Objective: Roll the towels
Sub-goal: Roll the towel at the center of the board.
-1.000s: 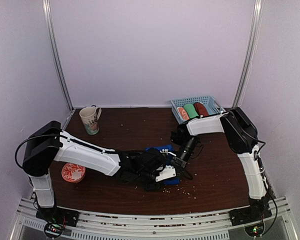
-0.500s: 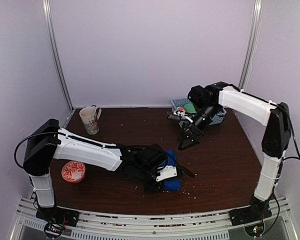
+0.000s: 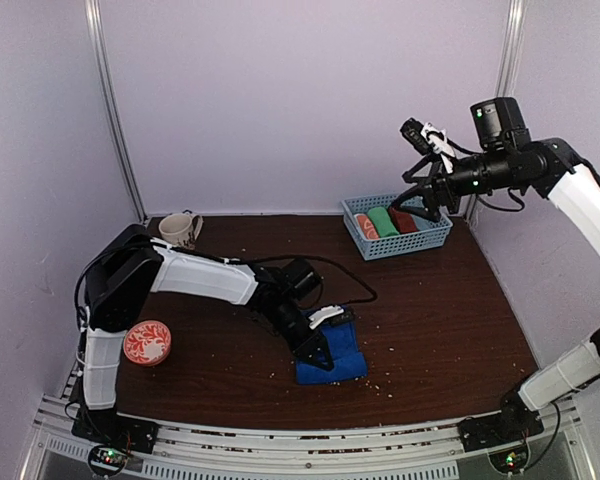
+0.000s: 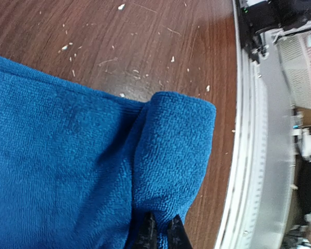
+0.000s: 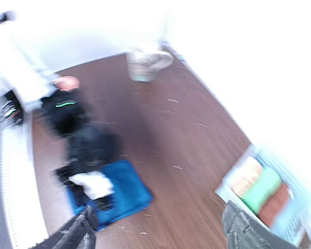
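The royal blue towel (image 3: pixel 335 352) lies on the table near the front, with one edge folded over into a thick flap (image 4: pixel 173 145). My left gripper (image 4: pixel 160 233) is shut on that flap; from above it sits at the towel's left side (image 3: pixel 315 338). The rust-brown towel (image 3: pixel 404 218) lies rolled in the blue basket (image 3: pixel 425 238). My right gripper (image 3: pixel 417 165) hangs high in the air above the basket, open and holding nothing. The right wrist view is blurred; it shows the blue towel (image 5: pixel 122 191) far below, between the spread fingers (image 5: pixel 67 233).
The basket at the back right also holds a green roll (image 3: pixel 384 221) and an orange-and-white roll (image 3: pixel 366 226). A mug (image 3: pixel 180 229) stands at the back left. A red patterned bowl (image 3: pixel 146 343) sits at the front left. Crumbs dot the wood.
My right arm let go near the towel and swung up and right to high above the basket, jaws opening. My left gripper closed on the blue towel's edge.
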